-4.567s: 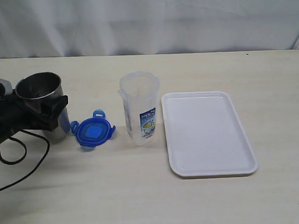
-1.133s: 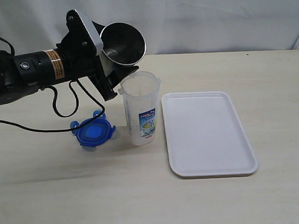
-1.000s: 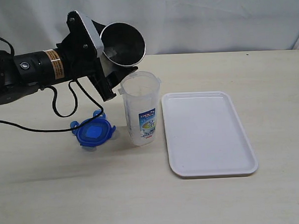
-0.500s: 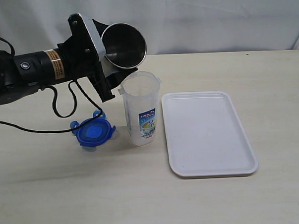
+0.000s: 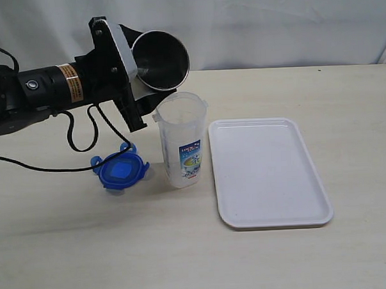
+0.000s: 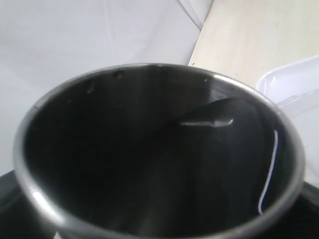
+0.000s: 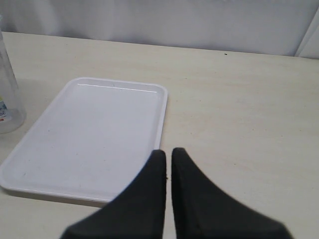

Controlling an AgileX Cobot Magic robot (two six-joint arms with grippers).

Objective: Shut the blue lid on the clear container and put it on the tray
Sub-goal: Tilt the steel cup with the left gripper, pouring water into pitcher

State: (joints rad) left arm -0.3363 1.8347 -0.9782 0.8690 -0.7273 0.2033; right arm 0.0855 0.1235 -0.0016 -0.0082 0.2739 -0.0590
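1. The left end effector [image 5: 133, 76] grasps a steel tumbler [image 5: 162, 59] around its body, tipped so that the tumbler's open mouth faces away from the arm.
2. The clear container [image 5: 181, 142] stands upright on the counter [image 5: 185, 260], lidless, just below the tumbler's rim; whether they touch, I cannot tell.
3. The blue lid [image 5: 121, 171] lies flat on the counter beneath the left end effector, well apart from it and near the container's base.
4. The tray [image 5: 268, 173] lies beyond the container from the left end effector.
5. The right end effector [image 7: 168, 157] is clenched on nothing, its fingers pressed together, well away from the tray; the container stands across the tray from it.
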